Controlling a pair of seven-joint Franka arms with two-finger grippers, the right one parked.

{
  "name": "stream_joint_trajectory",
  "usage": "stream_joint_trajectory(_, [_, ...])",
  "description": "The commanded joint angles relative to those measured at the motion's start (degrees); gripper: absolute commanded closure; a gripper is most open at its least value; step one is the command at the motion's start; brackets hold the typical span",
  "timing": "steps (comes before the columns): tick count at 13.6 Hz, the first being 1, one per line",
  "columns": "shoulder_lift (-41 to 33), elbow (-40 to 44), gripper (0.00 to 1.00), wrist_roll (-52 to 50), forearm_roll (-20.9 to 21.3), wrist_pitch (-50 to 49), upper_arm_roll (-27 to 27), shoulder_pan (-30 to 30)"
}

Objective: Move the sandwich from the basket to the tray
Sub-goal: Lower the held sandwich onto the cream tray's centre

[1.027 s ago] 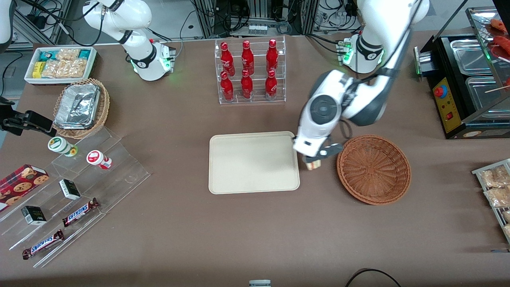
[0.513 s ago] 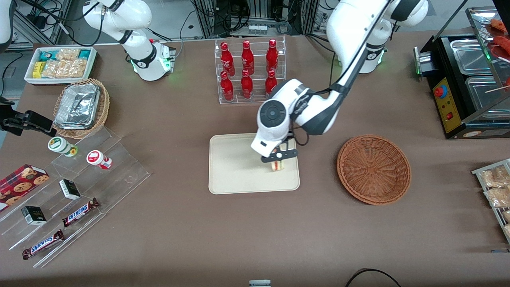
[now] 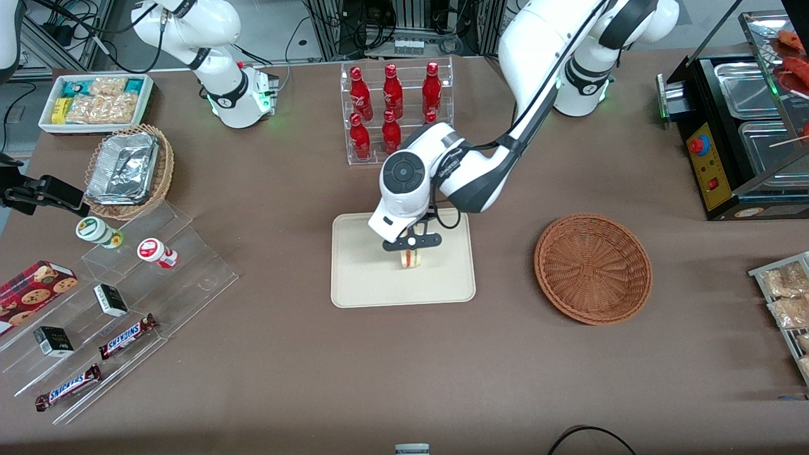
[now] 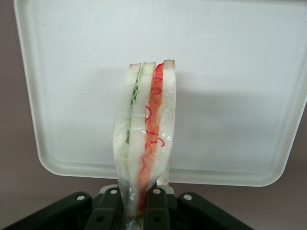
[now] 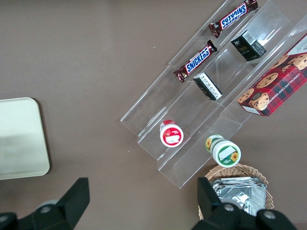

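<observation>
Left arm's hand (image 3: pixel 411 242) is over the middle of the flat cream-beige rectangular tray (image 3: pixel 360 278), fingers (image 4: pixel 109 211) clamped on the small triangular wedge sandwich (image 4: pixel 146 139) of pale bread in clear film, with red and green filling. The sandwich hangs in the grip above the tray (image 4: pixel 230 96); can't tell if it touches yet. The round reddish-brown woven wicker basket (image 3: pixel 593 268) sits empty, well apart toward the working arm's end of the brown table (image 3: pixel 569 379).

Handling, my read: light, soft, squashes easily; the film is probably slippery. The grip is across the flat bread faces at one end, which looks right, since squeezing the layered edge would splay the filling.

Orientation: long axis runs straight out from the fingers, pointing down at the tray, layered cut edge toward the wrist camera, slices on edge. Once let go it will likely tip onto a bread face, so release low.
</observation>
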Motion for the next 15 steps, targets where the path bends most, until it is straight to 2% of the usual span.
stream_joint_trajectory(1, [2.7, 3.0, 1.0, -1.0, -0.3, 1.5, 0.4, -0.8])
stream_joint_trajectory(15, [7.4, 5.1, 1.0, -5.9, 1.1, 6.2, 1.2, -0.6])
